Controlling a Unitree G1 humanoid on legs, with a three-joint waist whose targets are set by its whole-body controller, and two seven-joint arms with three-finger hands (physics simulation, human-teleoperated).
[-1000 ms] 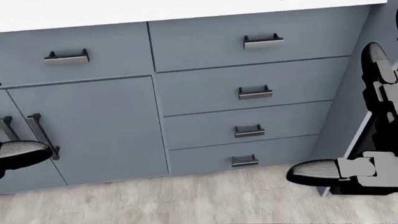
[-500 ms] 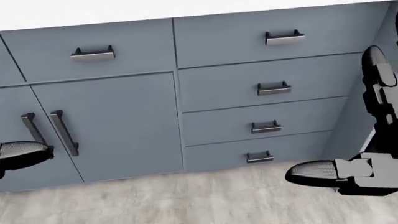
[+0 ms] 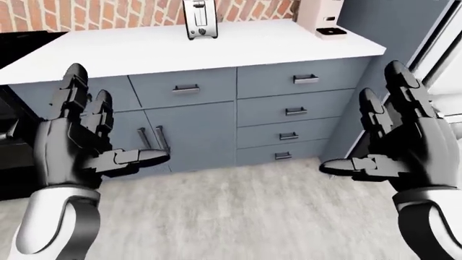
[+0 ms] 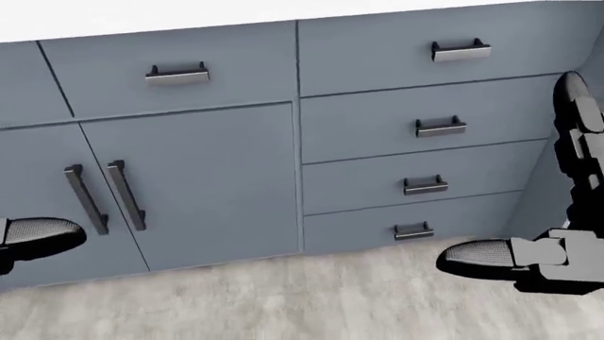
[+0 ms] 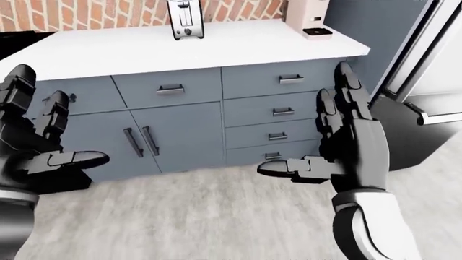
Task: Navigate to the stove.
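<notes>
- Two robot hands were raised ahead of me with fingers spread apart and nothing held: the left robot hand at the left of the left-eye view, the right robot hand at its right.
- Between them I saw a run of grey cabinets under a white counter, with paired doors at left and a stack of four drawers at right, each with a dark bar handle.
- On the counter stood a toaster against the brick wall, and a pale appliance near the counter's right end.
- At the far left edge of the left-eye view, a black shape adjoined the counter's left end; I could not tell for certain that it was the stove, as most of it lay out of frame.
- At the right of the right-eye view stood a tall pale appliance door with a bar handle.
- Pale wood-grain floor filled the bottom of every view.
- In the head view a fingertip showed at the lower left, over the cabinet fronts, and more of the jointed fingers at the right.
</notes>
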